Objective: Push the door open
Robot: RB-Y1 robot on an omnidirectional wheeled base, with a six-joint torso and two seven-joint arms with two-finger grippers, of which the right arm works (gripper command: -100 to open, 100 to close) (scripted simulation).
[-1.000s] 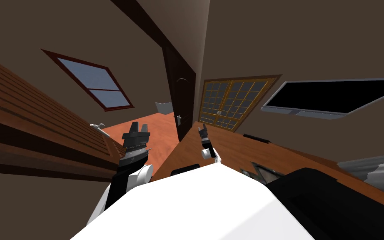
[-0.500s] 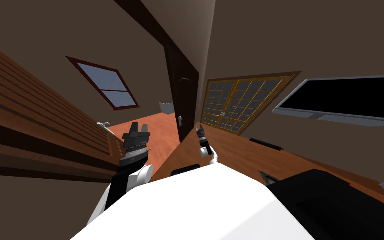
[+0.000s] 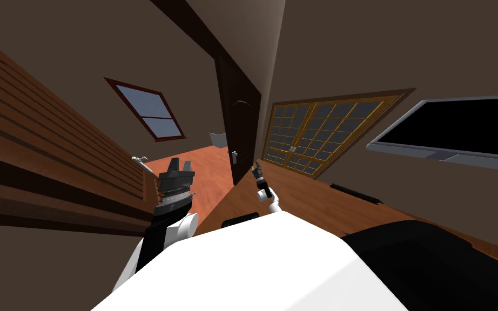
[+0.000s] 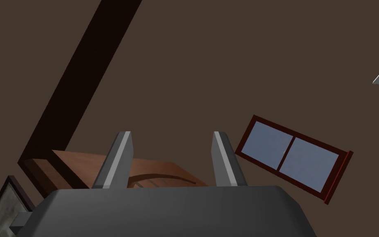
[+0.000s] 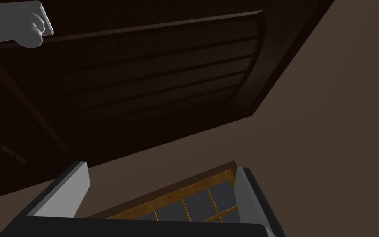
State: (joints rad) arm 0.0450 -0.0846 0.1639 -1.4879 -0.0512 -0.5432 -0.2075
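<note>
While the right gripper (image 3: 256, 168) sits close to the dark door (image 3: 240, 124), below its grey handle (image 5: 20, 26), its 2 fingers are spread wide, nothing between them; the door's straight ahead, just beside the gridded window (image 3: 318, 135). Left gripper (image 3: 180, 163) is raised by the slatted brown panel (image 3: 53, 162); also wide apart, holding nothing.

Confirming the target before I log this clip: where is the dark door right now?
In the head view's centre, the dark door stands just beyond the right gripper, with the gold-gridded glass doors on its right.
</note>
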